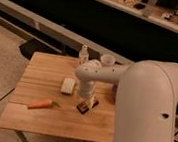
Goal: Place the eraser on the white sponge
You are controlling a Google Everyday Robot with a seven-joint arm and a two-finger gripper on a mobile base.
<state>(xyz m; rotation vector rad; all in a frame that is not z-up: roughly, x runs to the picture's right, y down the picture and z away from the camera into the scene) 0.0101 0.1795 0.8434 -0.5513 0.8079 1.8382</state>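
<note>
Gripper [88,99] is down over the eraser [84,106], front-right of the sponge [68,85]. Clamped or released: can't tell. Eraser lies on the worktop [42,68], near the sponge but not touching it. Carrot [40,104] front-left of sponge.

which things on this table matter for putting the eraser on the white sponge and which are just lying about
For the job:
eraser, near the table's front, right of the sponge
white sponge, bare on top
gripper, down right at the eraser

Just lying about:
carrot, front left
small bottle, back edge
white cup, back edge
</note>
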